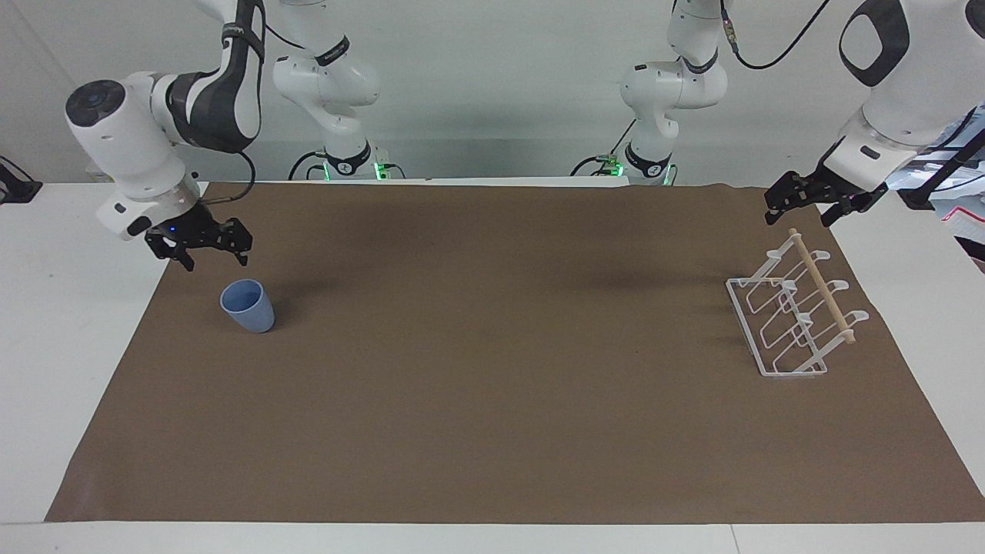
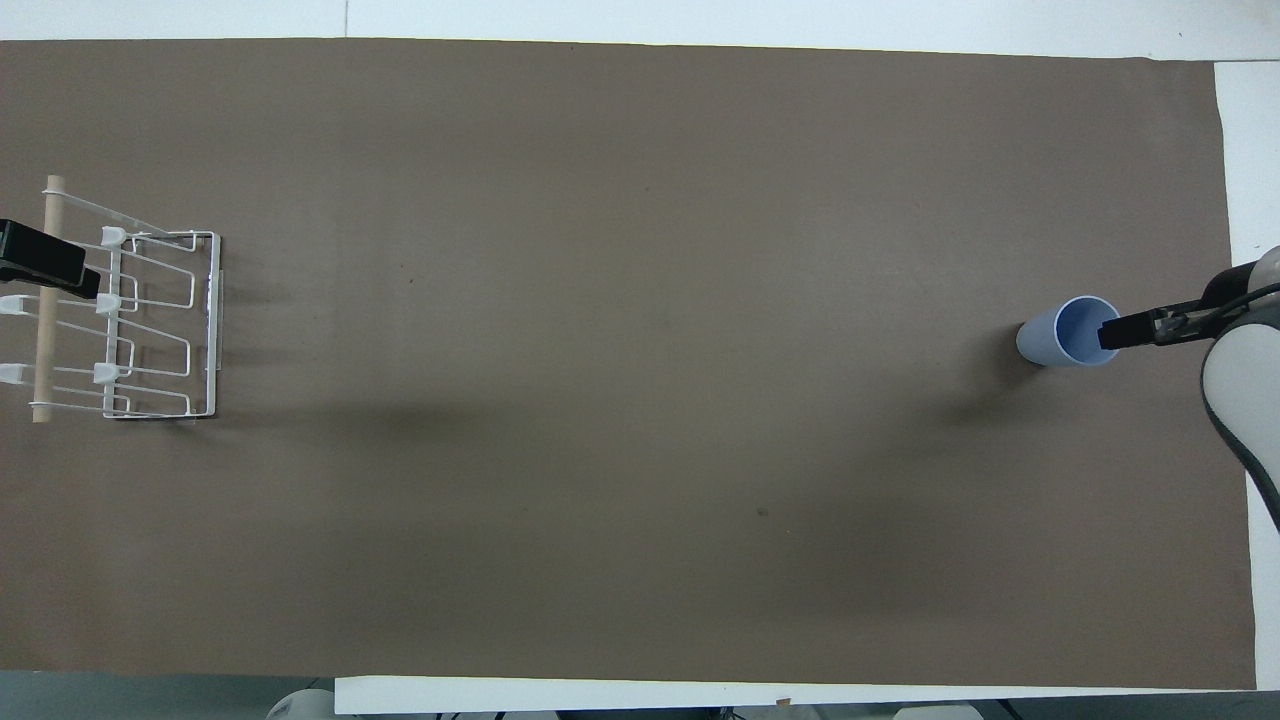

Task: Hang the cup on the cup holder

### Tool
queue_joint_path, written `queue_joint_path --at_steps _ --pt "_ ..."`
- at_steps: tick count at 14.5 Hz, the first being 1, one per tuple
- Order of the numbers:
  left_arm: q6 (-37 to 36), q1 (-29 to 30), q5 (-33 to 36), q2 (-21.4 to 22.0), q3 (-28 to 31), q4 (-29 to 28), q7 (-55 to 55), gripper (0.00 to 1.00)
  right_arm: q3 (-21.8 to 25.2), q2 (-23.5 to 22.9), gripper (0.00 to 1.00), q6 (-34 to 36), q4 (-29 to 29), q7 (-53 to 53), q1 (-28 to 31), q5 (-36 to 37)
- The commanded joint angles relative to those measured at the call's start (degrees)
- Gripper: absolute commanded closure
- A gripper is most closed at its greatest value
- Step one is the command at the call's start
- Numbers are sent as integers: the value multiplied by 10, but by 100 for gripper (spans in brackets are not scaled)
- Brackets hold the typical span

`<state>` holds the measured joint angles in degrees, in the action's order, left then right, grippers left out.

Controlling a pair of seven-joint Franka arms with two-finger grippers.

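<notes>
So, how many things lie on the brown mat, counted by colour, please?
Light blue: 1, the cup
White wire with a wooden dowel: 1, the cup holder
Total: 2

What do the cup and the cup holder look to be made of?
The cup: light blue, even matte surface with no glare, probably plastic. The cup holder: thin white bent rods, likely coated wire, topped by a pale tan dowel that looks wooden.
</notes>
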<state>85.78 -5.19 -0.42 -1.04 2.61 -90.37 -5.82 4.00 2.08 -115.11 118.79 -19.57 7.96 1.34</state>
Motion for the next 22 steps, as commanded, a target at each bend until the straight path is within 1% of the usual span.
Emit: queue_joint_path --at_steps 1,2,6,11,13,14,16,17,20,21,22 --pt "-6 -1 -5 0 4 0 -1 0 -2 -12 10 -23 7 -54 20 -13" --pt "-6 -1 -5 0 4 0 -1 0 -2 -20 14 -44 6 -79 24 -13" --pt "-6 -1 -5 0 4 0 -1 0 -3 -46 16 -77 6 -84 30 -13" --pt "-6 -1 -5 0 4 0 -1 0 -3 -67 23 -80 7 -81 31 -13" --pt "-6 -1 -5 0 4 0 -1 0 -3 -67 28 -80 7 -79 28 -13" --pt "-6 -1 -5 0 4 0 -1 0 -3 -65 35 -80 22 -79 25 -13" --pt "-5 -1 -5 0 4 0 -1 0 -3 -68 45 -90 34 -81 27 -13" --pt "-6 -1 -5 0 4 0 -1 0 -3 -68 53 -98 35 -82 26 -13" --pt "-14 -2 -9 0 0 3 5 0 -3 -69 89 -100 40 -84 26 -13" --pt "-12 -10 -9 2 -4 1 6 0 -3 -70 97 -97 36 -86 27 -13" --pt "-8 -13 -9 2 -19 2 6 0 -3 -71 100 -95 31 -86 25 -13"
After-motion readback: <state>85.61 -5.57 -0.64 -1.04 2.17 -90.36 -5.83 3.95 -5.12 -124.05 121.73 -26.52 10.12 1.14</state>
